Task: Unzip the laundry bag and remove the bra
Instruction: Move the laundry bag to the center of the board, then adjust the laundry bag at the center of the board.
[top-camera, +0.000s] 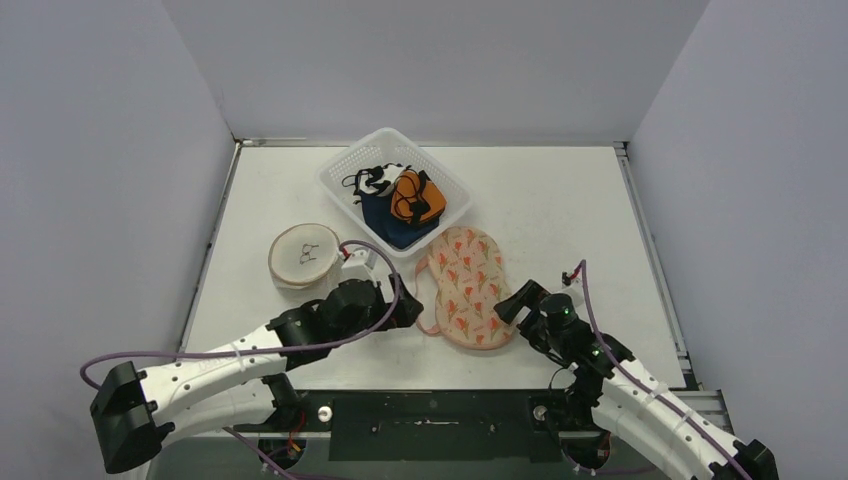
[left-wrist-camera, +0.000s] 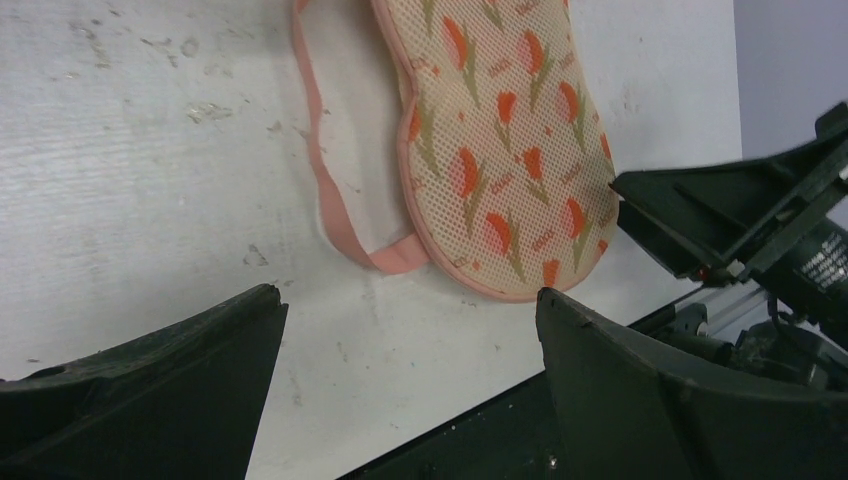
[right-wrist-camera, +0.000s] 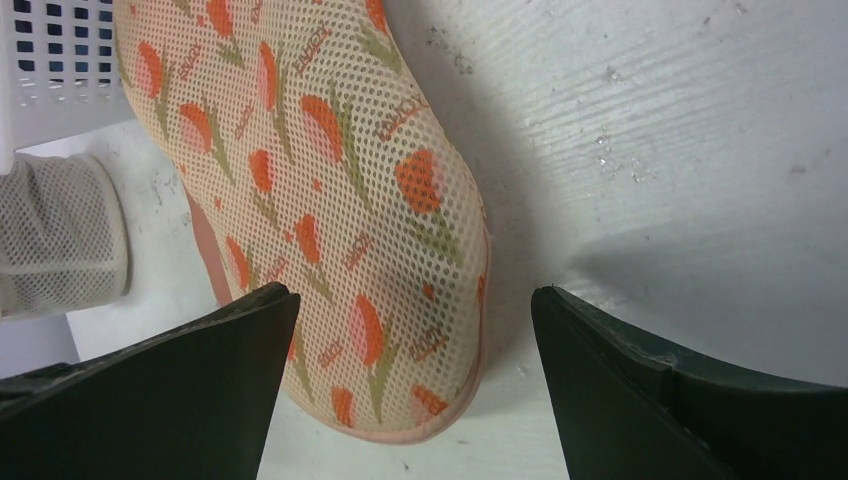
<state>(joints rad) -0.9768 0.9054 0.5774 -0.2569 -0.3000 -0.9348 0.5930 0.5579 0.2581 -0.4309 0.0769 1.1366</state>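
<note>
Top external: laundry bag (top-camera: 466, 285) is lying 12-to-6 between left end effector (top-camera: 413, 310) and right end effector (top-camera: 508, 300), both spread; right is sitting nearer.

Probably a lab: grey panel walls (top-camera: 100, 150) enclose a white table (top-camera: 560, 200)

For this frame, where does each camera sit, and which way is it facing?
Top external: above and behind the arms, looking down on the table; both arms show, left gripper and right gripper flanking the laundry bag.
Left wrist: low over the table, facing the bag's near end; own open fingers and the right gripper show.
Right wrist: low, facing the bag and basket; own open fingers show.
All three share the laundry bag.
</note>
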